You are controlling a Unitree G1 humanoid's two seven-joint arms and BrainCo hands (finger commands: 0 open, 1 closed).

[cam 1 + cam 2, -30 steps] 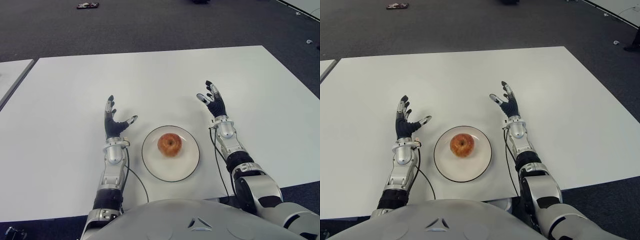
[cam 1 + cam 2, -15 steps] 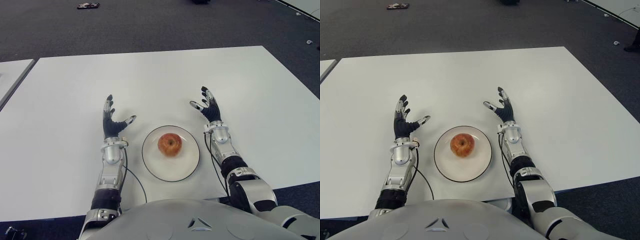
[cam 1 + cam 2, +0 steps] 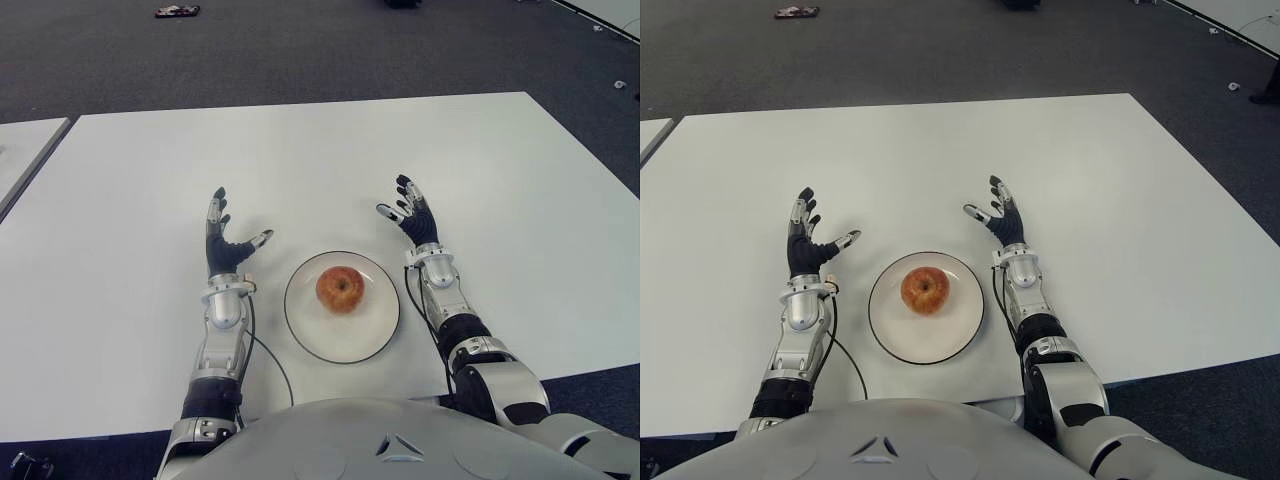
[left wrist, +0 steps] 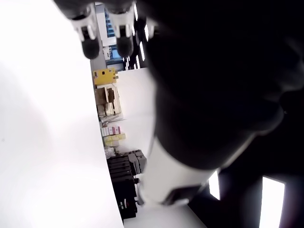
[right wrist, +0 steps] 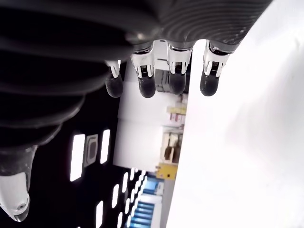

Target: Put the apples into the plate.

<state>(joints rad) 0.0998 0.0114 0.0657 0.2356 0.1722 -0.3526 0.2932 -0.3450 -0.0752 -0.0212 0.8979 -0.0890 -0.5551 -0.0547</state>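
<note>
A single red-orange apple sits in the middle of a white plate with a dark rim, near the table's front edge. My left hand is just left of the plate, fingers spread and holding nothing. Off the plate's upper right is my right hand, also open and empty. In the right wrist view its fingertips stretch out straight with nothing between them. Neither hand touches the apple or the plate.
The white table stretches wide around the plate. A second table's edge shows at the far left. Dark carpet lies beyond, with a small object on the floor at the back.
My right hand has drawn back toward me and a little left, ending closer to the plate. The left hand, apple and plate have stayed put.
</note>
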